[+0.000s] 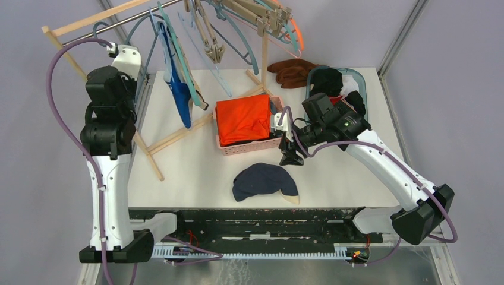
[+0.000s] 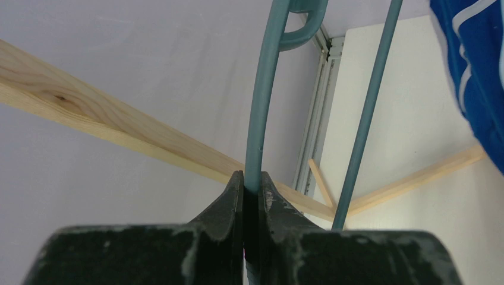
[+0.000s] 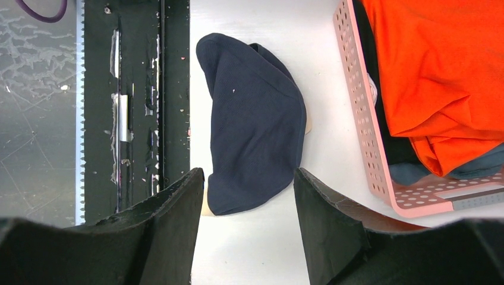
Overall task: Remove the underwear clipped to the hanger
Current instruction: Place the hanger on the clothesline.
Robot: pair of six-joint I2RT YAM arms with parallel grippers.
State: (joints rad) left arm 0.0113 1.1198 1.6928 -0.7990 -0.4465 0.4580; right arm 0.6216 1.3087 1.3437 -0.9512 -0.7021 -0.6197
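hanging lengthwise downward, blue underwear (image 1: pixel 180 95) near teal hanger (image 2: pixel 261 107) pinched by left hand (image 2: pixel 251 178) (right hand (image 3: pixel 248 175) wide, empty)

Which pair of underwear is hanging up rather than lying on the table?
The royal blue pair, hanging beside the teal hanger that the left claw pinches. The dark navy pair lies flat on the table.

White table (image 1: pixel 196 172): navy underwear (image 1: pixel 264 181) nr front, pink basket (image 1: pixel 246 148) ctr, brown cloth (image 1: pixel 292 72) at back, poss. overhanging.
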